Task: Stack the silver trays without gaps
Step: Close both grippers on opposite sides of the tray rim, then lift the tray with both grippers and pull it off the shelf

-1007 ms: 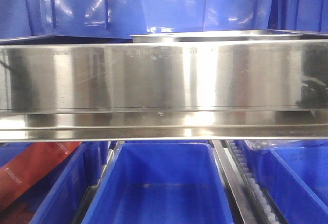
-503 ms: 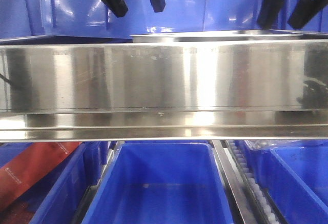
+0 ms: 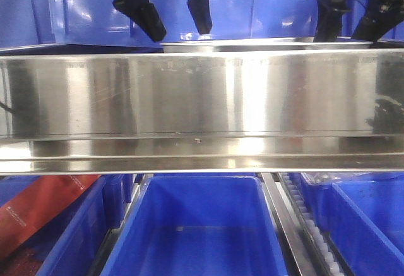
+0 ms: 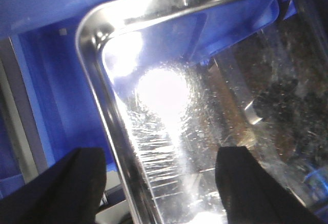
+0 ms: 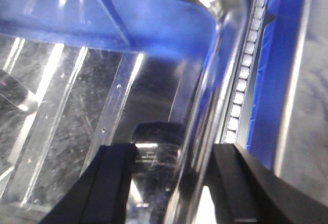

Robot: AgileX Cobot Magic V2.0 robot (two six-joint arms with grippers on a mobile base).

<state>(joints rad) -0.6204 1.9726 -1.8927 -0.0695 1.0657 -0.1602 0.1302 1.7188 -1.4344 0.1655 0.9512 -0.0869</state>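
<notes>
Only the thin rim of a silver tray shows behind the long steel rail. My left gripper hangs open just above the tray's left end. In the left wrist view its black fingers straddle the tray's left rim near a rounded corner, one outside and one over the shiny floor. My right gripper is open over the tray's right end. Its fingers stand on either side of the right rim. I cannot tell whether another tray lies nested beneath.
A broad steel rail spans the front view and hides most of the tray. Blue bins sit below it, and a red object lies at lower left. A blue bin wall stands behind the tray. A white roller strip runs beside the tray's right rim.
Both grippers have come down from the top edge into view and now sit lower, close over the tray's two ends. The tray has not moved.
</notes>
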